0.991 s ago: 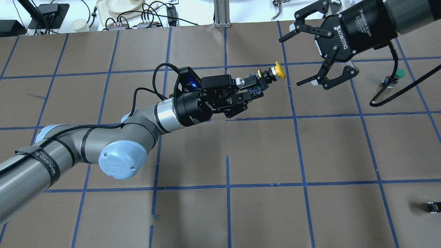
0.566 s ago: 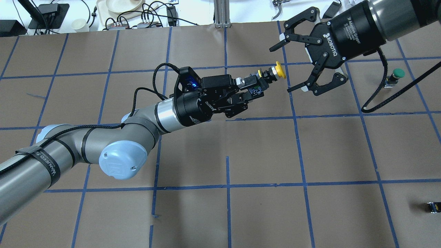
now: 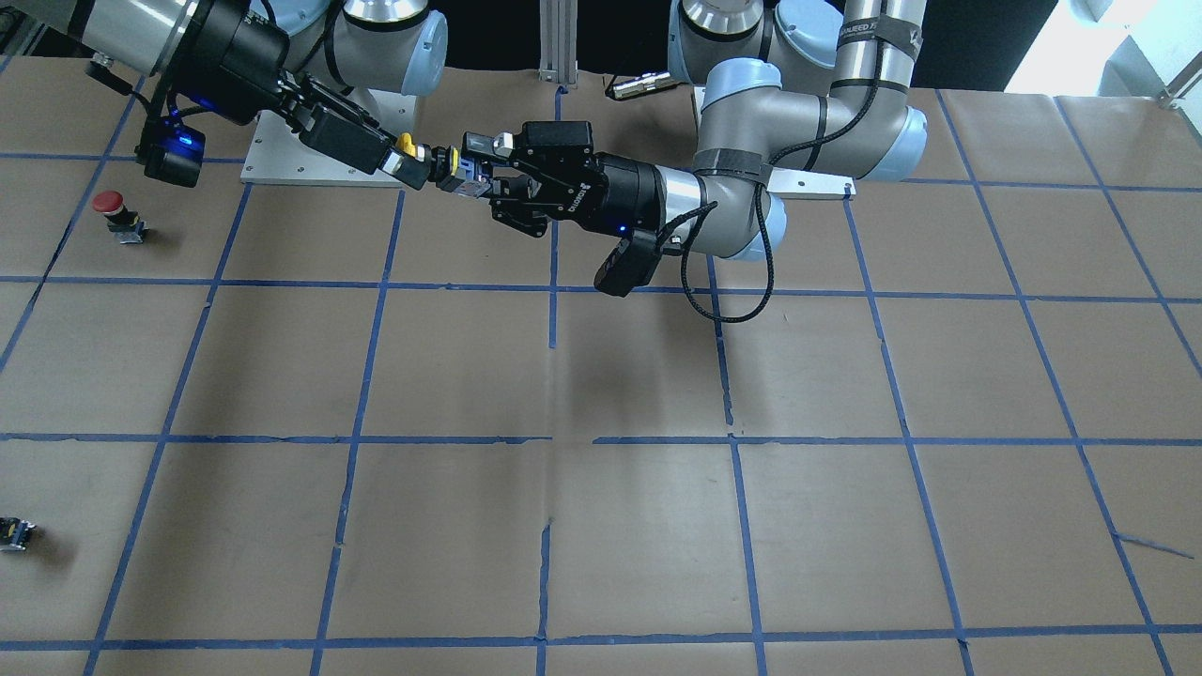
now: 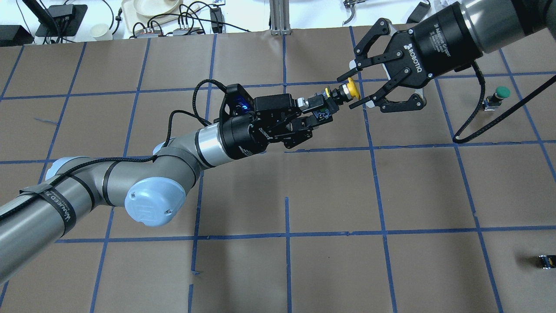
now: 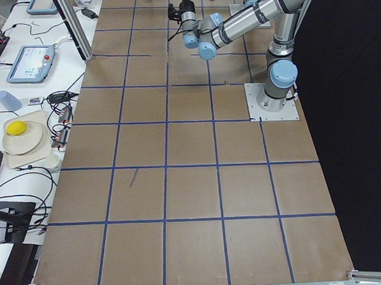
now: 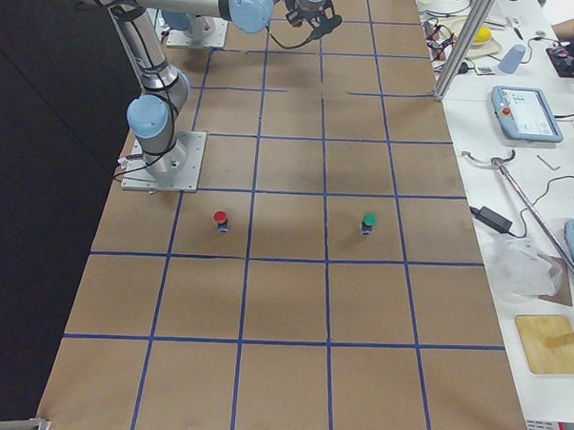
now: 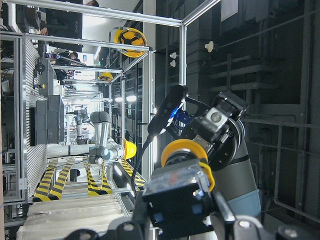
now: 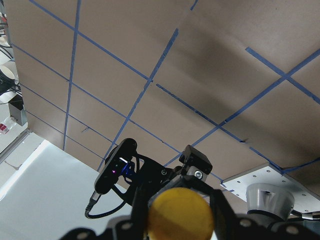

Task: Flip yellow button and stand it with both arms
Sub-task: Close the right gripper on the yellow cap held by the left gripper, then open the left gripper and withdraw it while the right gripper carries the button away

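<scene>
The yellow button is held in the air, lying sideways. Its yellow cap points at my right gripper. My left gripper is shut on the button's grey base block. My right gripper is open, with one fingertip on each side of the cap, not closed on it. In the front view the button sits between the left gripper and the right gripper. The right wrist view shows the cap end-on, close between its fingers. The left wrist view shows the button from behind.
A green-capped button stands on the table at the right. A red-capped button stands below the right arm. In the top view only its black base shows, near the right front edge. Cables and a tray lie beyond the table's far edge.
My right gripper has moved left toward the button, still open, and its fingertips now straddle the yellow cap. My left arm and the button have not moved.
</scene>
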You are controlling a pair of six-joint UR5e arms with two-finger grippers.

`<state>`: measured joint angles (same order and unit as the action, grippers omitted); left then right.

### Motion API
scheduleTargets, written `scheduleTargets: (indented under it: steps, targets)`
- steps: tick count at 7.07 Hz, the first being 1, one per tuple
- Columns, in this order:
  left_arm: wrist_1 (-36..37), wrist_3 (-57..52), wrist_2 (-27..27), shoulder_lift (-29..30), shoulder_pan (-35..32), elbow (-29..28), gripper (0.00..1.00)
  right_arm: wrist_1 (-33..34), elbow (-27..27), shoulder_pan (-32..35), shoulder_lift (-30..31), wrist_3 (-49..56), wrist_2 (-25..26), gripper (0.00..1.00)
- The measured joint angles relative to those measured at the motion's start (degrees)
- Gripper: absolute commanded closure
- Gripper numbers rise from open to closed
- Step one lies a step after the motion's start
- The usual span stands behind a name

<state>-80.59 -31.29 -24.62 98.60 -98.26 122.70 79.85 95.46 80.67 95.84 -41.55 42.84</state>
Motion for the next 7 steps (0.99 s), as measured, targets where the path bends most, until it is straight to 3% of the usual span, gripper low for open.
scheduleTargets:
  steps: [1, 4, 5, 7]
  targets:
    - [0.0, 0.0, 0.02, -0.04, 0.0, -0.01, 0.0, 0.02, -0.07, -0.03, -0.03, 0.04, -0.2, 0.78]
    - [-0.06, 3.95, 1.36, -0.56, 0.32, -1.58, 0.0, 0.15, -0.53, -0.33, -0.12, -0.01, -0.21, 0.79]
    - [-0.06, 8.42, 5.02, -0.93, 0.95, -4.07, 0.0, 0.35, -1.18, -0.62, -0.24, 0.09, 0.77, 0.79]
    - [0.6, 20.49, 19.01, -1.39, 3.59, -12.06, 0.0, 0.6, -2.59, -1.92, -0.42, 3.25, 6.46, 0.79]
